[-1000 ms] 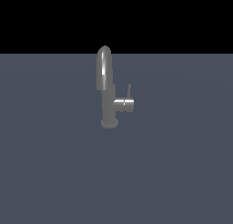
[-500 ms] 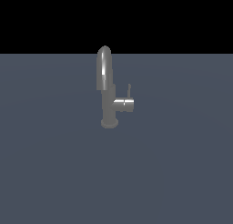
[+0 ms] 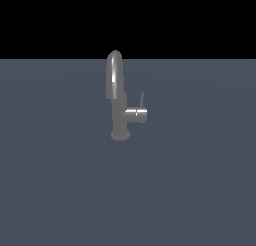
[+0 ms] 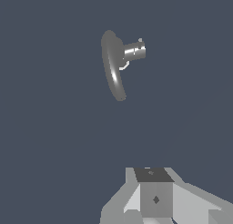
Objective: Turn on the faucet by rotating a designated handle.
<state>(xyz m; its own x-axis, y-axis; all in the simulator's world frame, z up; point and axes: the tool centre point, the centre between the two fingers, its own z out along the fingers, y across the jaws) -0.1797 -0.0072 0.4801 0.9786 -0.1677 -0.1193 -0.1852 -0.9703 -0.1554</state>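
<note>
- The floor [image 3: 60, 190] is rendered as a flat, uniform slate-grey surface; it fills the lower part of the exterior view beneath a black background band.
- The faucet [image 3: 118, 102] is mounted upright on the floor near the centre of the exterior view. A round base flange, a vertical column and a tall arched spout are shown. In the wrist view the faucet [image 4: 113, 66] is seen from above.
- The side cylinder [image 3: 136, 115] is set horizontally on the column and points toward the exterior view's right.
- The gripper [image 4: 154, 198] is seen only in the wrist view, as grey housing blocks, well apart from the faucet. The fingertips are cut off by the frame edge; finger opening cannot be determined, and nothing is seen held.
- The handle [image 3: 142, 99] is shown as a thin lever standing upward from the outer end of the side cylinder.
- No brand, label or writing is legible on any surface.
</note>
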